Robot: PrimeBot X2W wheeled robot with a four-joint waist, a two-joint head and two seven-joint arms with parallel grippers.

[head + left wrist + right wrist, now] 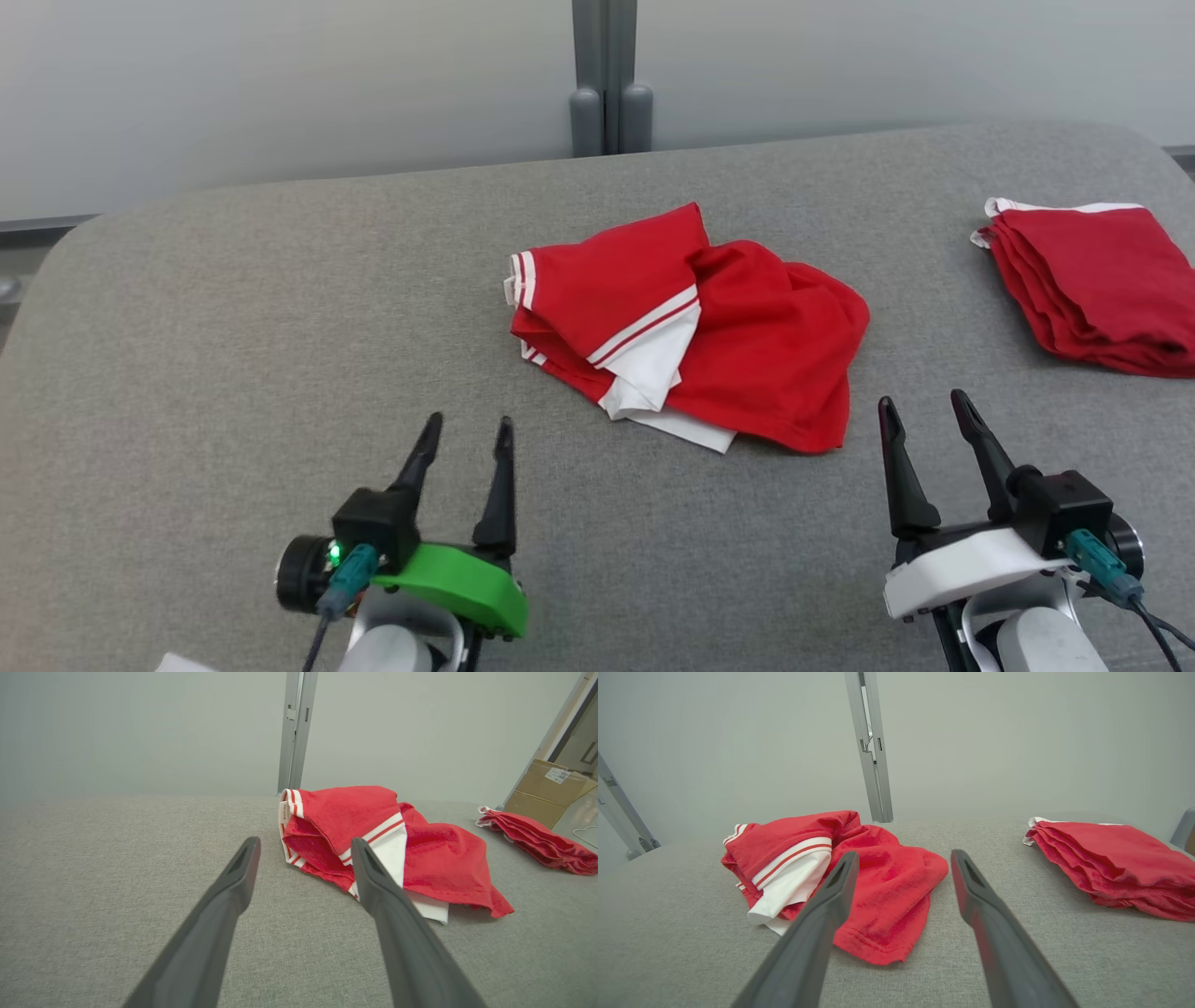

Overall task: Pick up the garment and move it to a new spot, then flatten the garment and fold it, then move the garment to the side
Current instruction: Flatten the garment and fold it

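Garment [747,327], one, folded stack [1092,280], one, grippers [470,420] [922,399], two

L gripper [470,420] green mount [462,586] + green LED [334,556], R gripper [921,399] white mount [962,566], both w/ teal plugs [353,571].

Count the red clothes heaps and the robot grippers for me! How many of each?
Crumpled red-and-white cloth garment: 1
Folded pile of red cloth: 1
Open grippers with two dark fingers: 2, the left gripper and the right gripper
Total: 4
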